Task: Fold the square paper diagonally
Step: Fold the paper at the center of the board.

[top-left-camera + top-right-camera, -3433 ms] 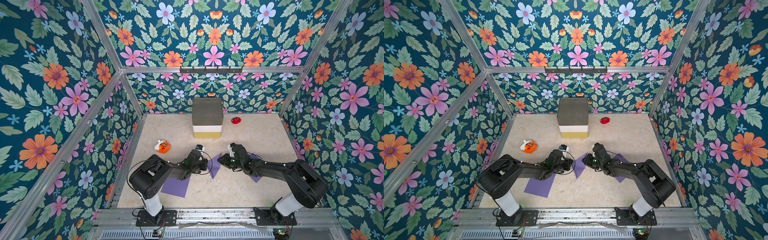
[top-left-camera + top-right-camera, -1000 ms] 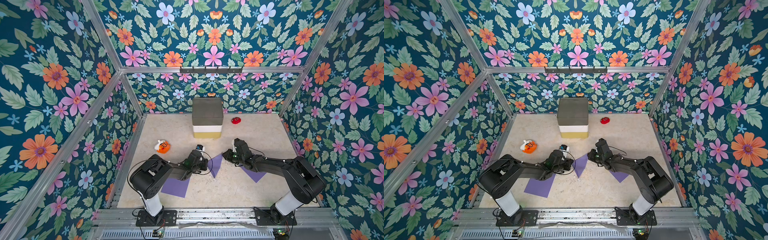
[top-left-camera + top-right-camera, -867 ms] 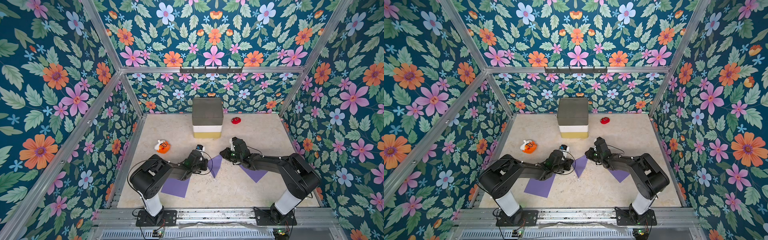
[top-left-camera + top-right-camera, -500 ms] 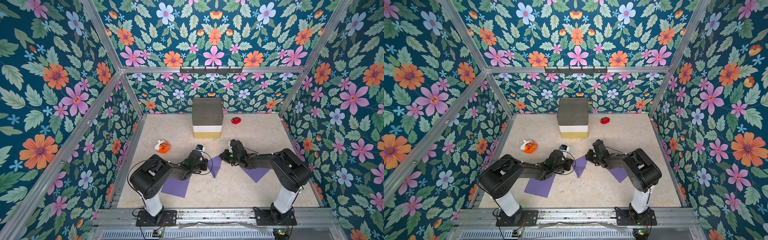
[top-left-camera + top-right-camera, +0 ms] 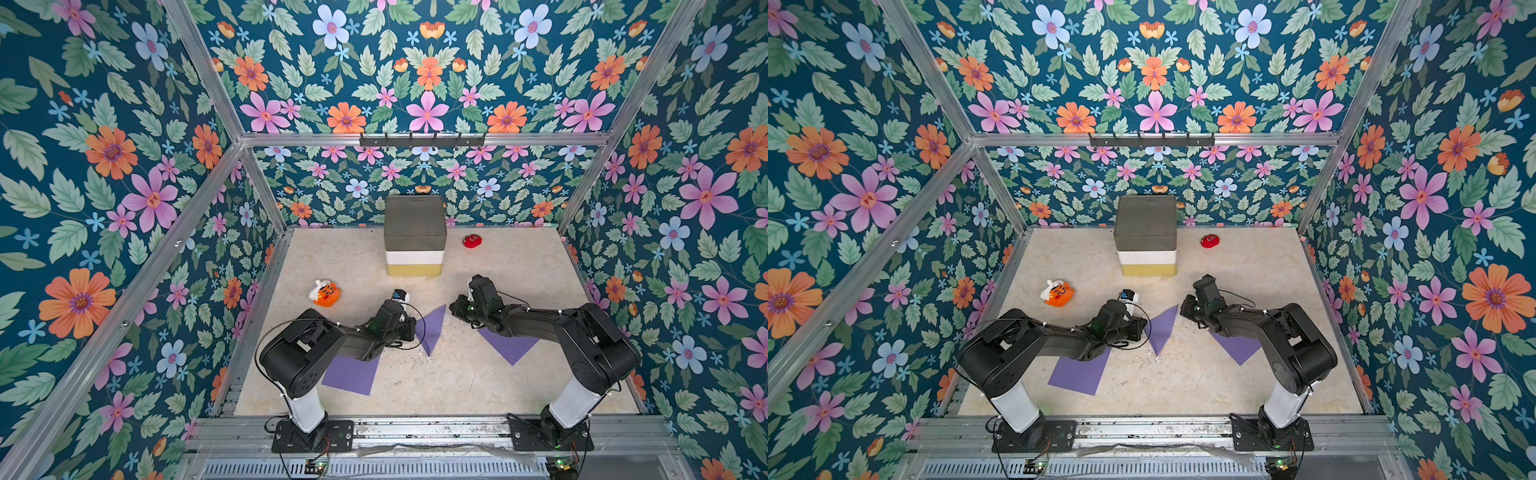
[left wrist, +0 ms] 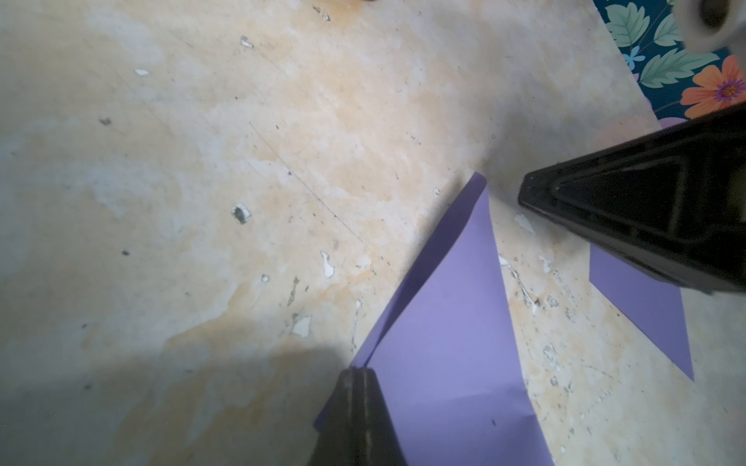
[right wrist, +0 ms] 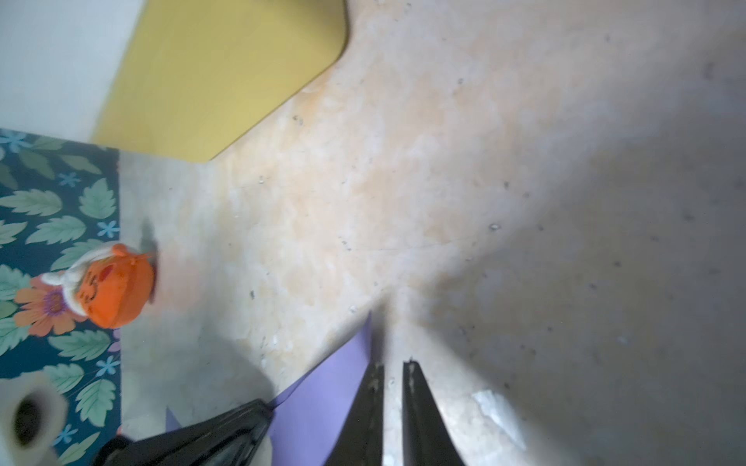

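The left gripper (image 6: 357,375) is pinching the paper (image 5: 430,330), its fingertips pressing together over the purple layers at the side edge nearest the left arm. The paper is resting near the middle of the table (image 5: 457,386), between the two arms, loosely folded into a narrow pointed shape, with one flap lifting off the surface. Its long axis is running from a far tip, pointing away from the robot, to a near tip pointing back toward the bases, leaning slightly.

The right gripper (image 7: 393,365) is sitting just beside that far tip, on its right side, with its jaws standing a narrow slit apart and nothing between them. The paper's edge is lying alongside one finger, and I cannot tell whether it is touching. So the left arm is doing the holding, and the free right arm is nearest the far corner. Any pressing of the crease is likely going to travel along that long axis.

Counting up, three purple sheets are showing: the paper, a left spare sheet (image 5: 353,374) partly under the left arm, and a right spare sheet (image 5: 509,347) partly under the right arm. Two toys are lying out, an orange toy (image 5: 325,294) and a red toy (image 5: 471,240), and one box stack (image 5: 414,232) is standing at the back
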`<state>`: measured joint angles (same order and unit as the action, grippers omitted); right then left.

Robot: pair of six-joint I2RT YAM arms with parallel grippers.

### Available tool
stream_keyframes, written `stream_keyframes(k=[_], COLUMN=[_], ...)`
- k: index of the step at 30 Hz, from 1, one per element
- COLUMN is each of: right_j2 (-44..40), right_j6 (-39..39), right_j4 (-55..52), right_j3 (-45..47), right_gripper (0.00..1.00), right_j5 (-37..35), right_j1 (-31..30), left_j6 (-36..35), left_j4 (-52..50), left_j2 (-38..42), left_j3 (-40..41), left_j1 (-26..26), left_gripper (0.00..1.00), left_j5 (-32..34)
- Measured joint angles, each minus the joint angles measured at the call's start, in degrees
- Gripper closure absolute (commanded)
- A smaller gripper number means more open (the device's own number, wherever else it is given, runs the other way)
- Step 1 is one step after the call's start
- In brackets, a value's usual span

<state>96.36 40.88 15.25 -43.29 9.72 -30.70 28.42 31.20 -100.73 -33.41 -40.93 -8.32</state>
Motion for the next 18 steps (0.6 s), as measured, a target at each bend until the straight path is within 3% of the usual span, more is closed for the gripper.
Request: stream_keyframes(k=[7,18], right_j2=[1.14,7.15], right_j6=[0.02,0.22], right_j4=[2.12,2.67], right_j3=[-1.64,-3.56], right_gripper=[0.84,0.86], right_j5=[3.67,3.28], right_j1=[-2.45,-1.73], left_j6=[0.0,0.0], left_j4=[0.02,0.02], left_j2=[0.0,0.0], left_j3=[0.0,0.0], left_j1=[-0.07,-0.07], left_gripper=[1.0,1.0], left_j5=[0.07,0.11])
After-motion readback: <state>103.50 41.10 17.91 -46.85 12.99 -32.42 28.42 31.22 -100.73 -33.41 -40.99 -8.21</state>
